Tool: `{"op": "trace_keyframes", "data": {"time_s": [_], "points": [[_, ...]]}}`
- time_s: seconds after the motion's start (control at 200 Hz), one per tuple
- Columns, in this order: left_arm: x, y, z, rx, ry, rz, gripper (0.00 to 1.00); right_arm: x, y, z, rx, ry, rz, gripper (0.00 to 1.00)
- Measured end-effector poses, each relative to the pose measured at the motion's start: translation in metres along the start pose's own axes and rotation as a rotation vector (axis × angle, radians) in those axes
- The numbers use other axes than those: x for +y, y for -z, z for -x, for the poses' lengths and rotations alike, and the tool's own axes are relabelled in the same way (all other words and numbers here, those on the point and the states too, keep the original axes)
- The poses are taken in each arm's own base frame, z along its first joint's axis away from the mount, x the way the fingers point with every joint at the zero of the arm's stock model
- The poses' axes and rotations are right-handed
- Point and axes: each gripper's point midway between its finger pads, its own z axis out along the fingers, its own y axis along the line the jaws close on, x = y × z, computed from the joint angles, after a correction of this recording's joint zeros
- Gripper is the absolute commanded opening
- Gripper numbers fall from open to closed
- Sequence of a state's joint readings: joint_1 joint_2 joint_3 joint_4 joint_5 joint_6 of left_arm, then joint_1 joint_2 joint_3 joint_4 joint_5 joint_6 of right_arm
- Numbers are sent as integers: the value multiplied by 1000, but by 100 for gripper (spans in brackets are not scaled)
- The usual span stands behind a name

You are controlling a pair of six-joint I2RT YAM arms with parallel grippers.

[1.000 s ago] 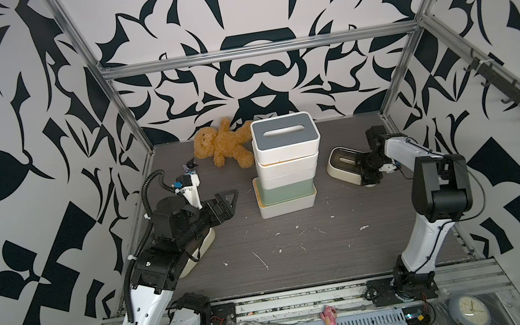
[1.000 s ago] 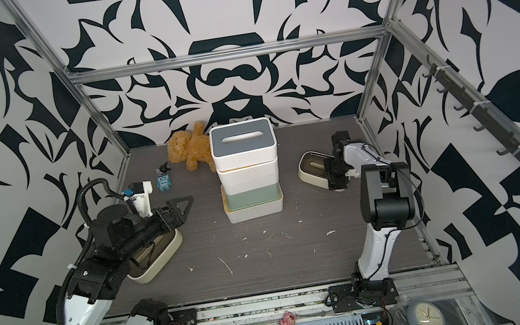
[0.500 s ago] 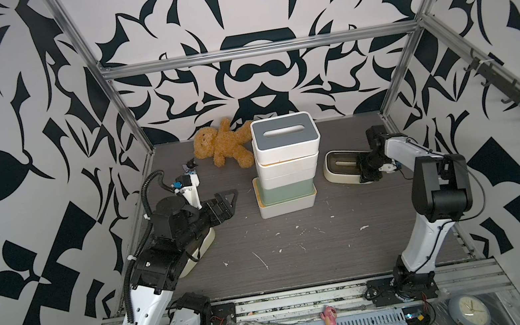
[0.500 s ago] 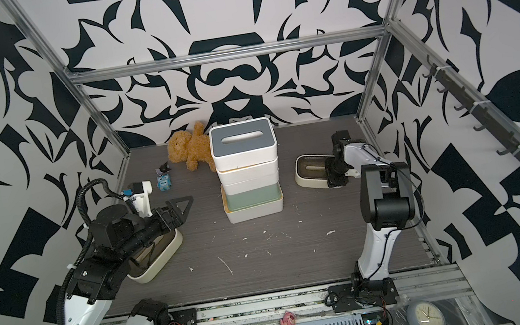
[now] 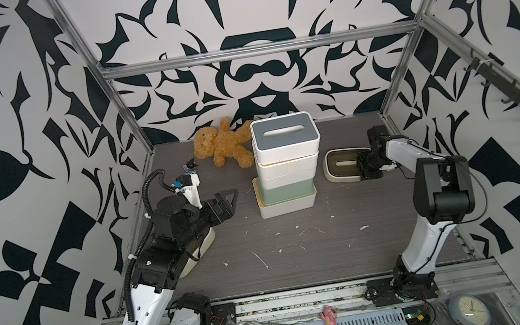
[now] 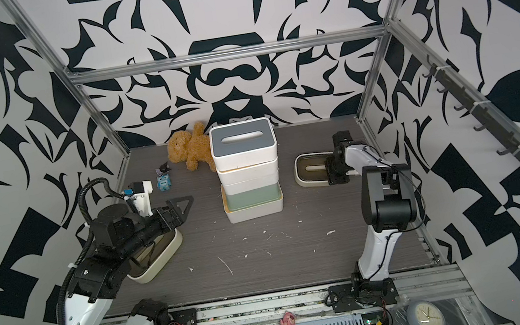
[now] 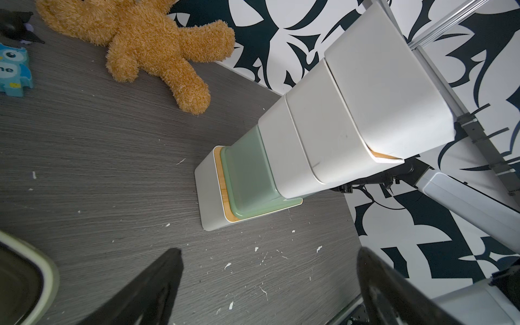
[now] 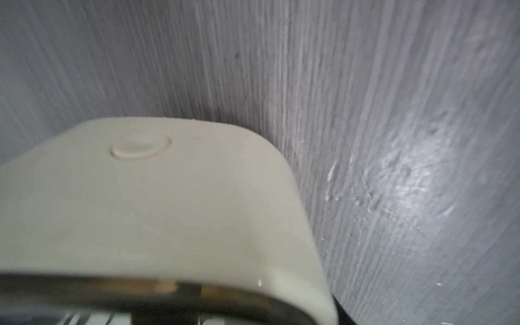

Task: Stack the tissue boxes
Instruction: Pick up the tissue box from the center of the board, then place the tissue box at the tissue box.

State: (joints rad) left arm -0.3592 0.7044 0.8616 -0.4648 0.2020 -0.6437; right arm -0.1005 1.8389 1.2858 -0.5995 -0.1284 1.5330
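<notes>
Left wrist view is showing the left gripper (image 7: pixel 268 253) standing wide open and holding nothing; it is hanging above the desk (image 7: pixel 112 168) and pointing at the stack of tissue boxes (image 7: pixel 309 135). In both top views the stack is sitting in the middle of the desk, five boxes high, with the grey-lid box (image 5: pixel 284 135) lying on top; a cream box (image 5: pixel 342 165) is lying just beside the stack; the right gripper (image 5: pixel 363 167) is sitting at its end; I cannot tell if it is gripping the box. Another cream box (image 6: pixel 160 255) is lying under the left arm; the teddy bear (image 5: pixel 220 143) is lying behind the stack.
</notes>
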Motion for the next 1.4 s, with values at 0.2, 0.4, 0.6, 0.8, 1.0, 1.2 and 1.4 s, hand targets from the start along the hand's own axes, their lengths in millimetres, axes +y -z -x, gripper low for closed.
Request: {"op": "trace_keyframes", "data": {"time_s": [0.2,0.4,0.6,0.8,1.0,1.2,1.4], "points": [[-3,2,3,-8,-17,-6,99,7,31,3,-6,18,72,49],[-13,8,12,-32,-54,-28,99,20,74,2,1,49,182,46],[-33,17,25,-58,-109,-86,99,24,117,-5,13,112,270,46],[-57,26,40,-97,-174,-166,99,35,177,-19,23,177,408,43],[-87,25,62,-123,-227,-252,99,49,244,-34,33,238,572,42],[-134,13,85,-95,-278,-388,99,51,296,-48,52,275,685,41],[-204,-15,69,-20,-450,-530,99,49,326,-61,91,301,757,38]]}}
